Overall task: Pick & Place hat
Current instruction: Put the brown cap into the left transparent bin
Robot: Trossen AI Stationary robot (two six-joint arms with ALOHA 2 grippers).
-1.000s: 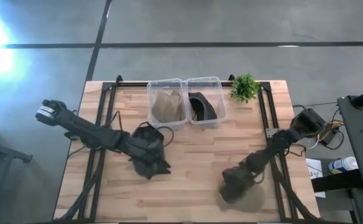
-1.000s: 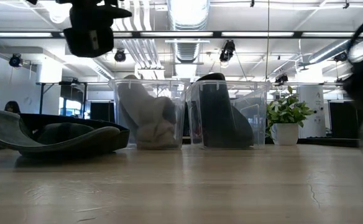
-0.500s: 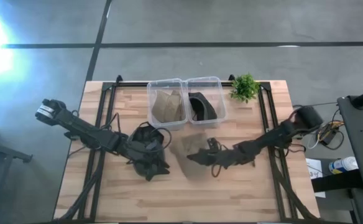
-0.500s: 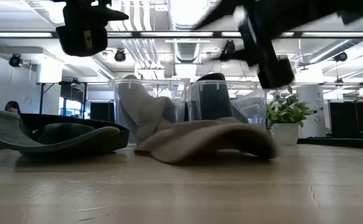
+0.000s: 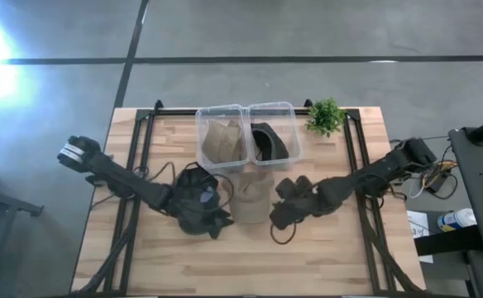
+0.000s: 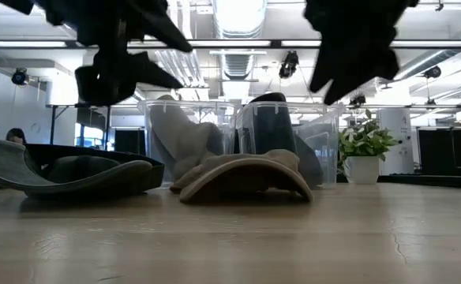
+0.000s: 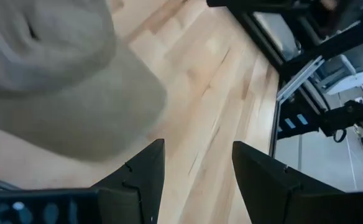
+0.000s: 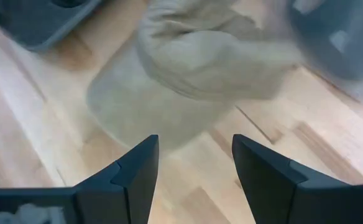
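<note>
A pale wooden worktop point(image 5: 250, 257) framed by black rails is set on a grey concrete floor point(image 5: 308, 33) crossed by dark lines, while beyond its far edge a hall with white ceiling ducts point(image 6: 238, 63), strip lights point(image 6: 238, 12) and hanging spotlights point(image 6: 290, 65) is seen.

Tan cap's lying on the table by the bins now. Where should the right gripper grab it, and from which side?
Judging by its pose, take the tan cap by its brim: in the right wrist view the flat brim lies nearest the open right gripper, with the soft crown beyond. Come from above and pinch the brim's edge, away from the dark hat.
</note>
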